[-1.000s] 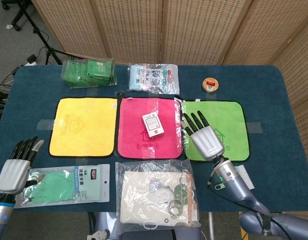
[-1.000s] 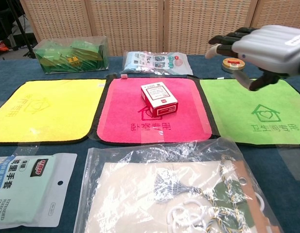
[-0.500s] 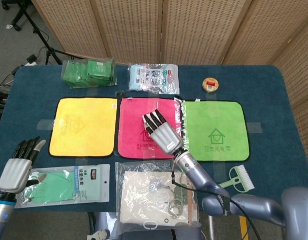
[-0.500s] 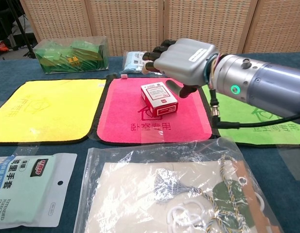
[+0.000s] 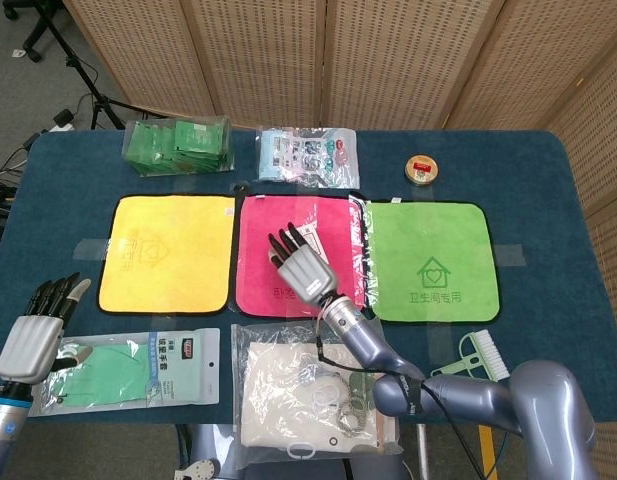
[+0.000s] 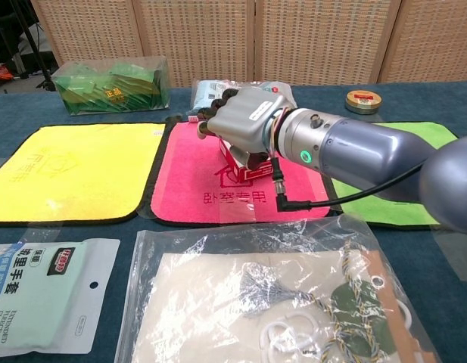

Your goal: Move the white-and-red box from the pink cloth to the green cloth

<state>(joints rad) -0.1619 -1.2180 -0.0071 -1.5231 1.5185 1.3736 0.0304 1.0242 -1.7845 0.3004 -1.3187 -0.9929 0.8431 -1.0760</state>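
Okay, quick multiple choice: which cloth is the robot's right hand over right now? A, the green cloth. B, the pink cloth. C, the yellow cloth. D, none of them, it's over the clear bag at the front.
B: the right hand is over the pink cloth, right at the white-and-red box; the green cloth lies bare beside it.
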